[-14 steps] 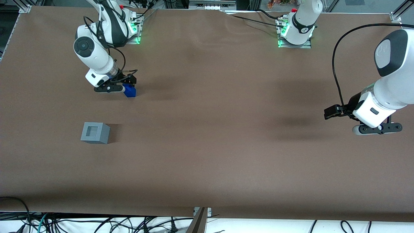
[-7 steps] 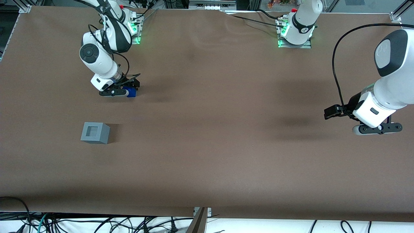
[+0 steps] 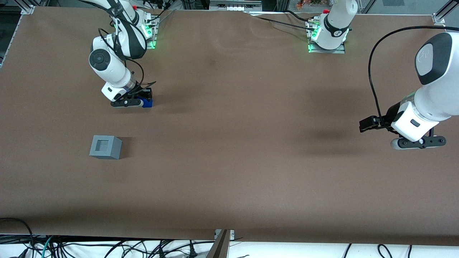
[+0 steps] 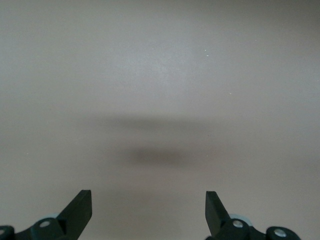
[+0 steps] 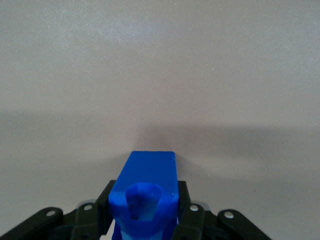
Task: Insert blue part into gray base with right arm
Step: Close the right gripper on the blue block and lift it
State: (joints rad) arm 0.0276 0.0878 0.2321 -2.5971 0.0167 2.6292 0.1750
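Note:
The blue part point(image 3: 147, 103) rests on the brown table, farther from the front camera than the gray base point(image 3: 105, 147). My gripper point(image 3: 144, 98) on the right arm point(image 3: 111, 68) is down over the blue part. In the right wrist view the blue part point(image 5: 147, 187) fills the gap of my gripper point(image 5: 146, 212), with both black fingers pressed against its sides, so it is shut on the part. The gray base stands apart with the square recess in its top face upward and nothing in it.
The right arm's mount point(image 3: 150, 35) with green lights sits close by at the table's edge farthest from the front camera. The parked arm point(image 3: 417, 122) hangs at its own end. Cables point(image 3: 107, 247) lie below the front edge.
The right arm swung slightly toward the parked arm's end and dropped lower over the blue part, which now shows less. The gray base has not moved.

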